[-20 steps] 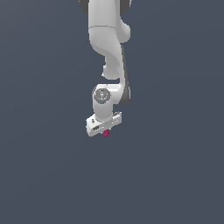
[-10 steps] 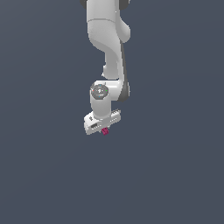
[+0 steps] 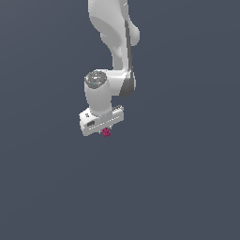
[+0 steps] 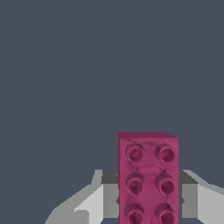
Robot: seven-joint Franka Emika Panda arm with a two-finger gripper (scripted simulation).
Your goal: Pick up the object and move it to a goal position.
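The object [image 3: 106, 132] is a tiny magenta-pink brick, just showing under the white gripper [image 3: 106, 131] in the exterior view, held off the dark grey floor. In the wrist view the object [image 4: 148, 175] fills the gap between the two grey fingers [image 4: 94, 204], with its studded face toward the camera. The gripper [image 4: 148, 199] is shut on its long sides. The fingertips themselves are hidden behind the hand in the exterior view.
A plain dark grey floor [image 3: 187, 187] lies all around with no other object showing. The white arm [image 3: 115, 42] comes down from the top of the exterior view.
The gripper has carried the brick a little toward the exterior view's left and upward in that picture. Its hold on the brick is the same.
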